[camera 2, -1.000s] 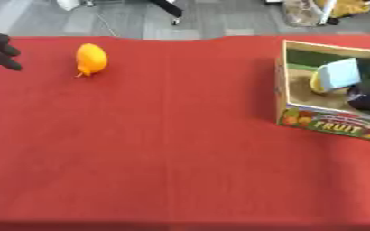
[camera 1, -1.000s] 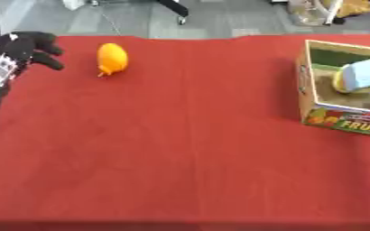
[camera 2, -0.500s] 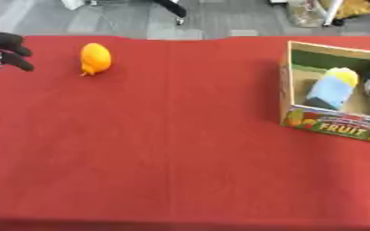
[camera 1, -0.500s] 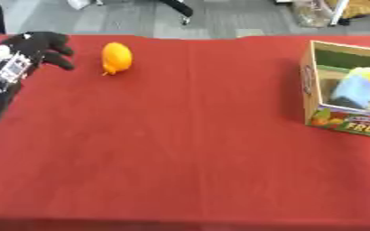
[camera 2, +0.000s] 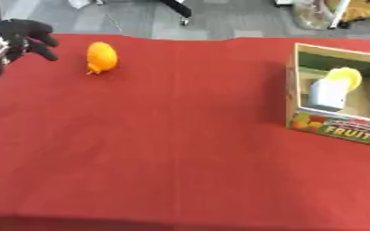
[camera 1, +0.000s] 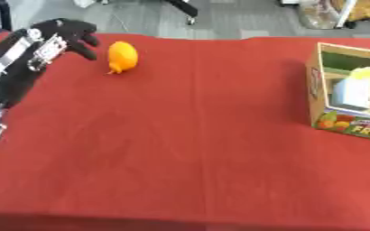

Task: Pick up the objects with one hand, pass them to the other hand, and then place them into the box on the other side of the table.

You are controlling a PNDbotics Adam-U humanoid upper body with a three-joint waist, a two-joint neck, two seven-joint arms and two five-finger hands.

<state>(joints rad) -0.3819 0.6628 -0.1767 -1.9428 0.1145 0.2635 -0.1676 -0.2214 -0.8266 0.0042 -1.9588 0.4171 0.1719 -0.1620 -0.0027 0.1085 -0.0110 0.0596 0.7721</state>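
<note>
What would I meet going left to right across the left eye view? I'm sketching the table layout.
left hand → orange object → bare red tablecloth → fruit box → pale blue item and yellow item inside the box.

Left hand point(camera 2: 26, 36) hangs open beside the orange fruit point(camera 2: 101, 57) — fruit box point(camera 2: 338, 128) far right.

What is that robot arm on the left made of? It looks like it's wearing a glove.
The left hand is all black, with separate fingers and a thumb, much like a gloved human hand. Behind it, the wrist shows bare silver metal parts with small dark details, and the forearm is black with silver-grey sections. No other arm shows in either view.
</note>
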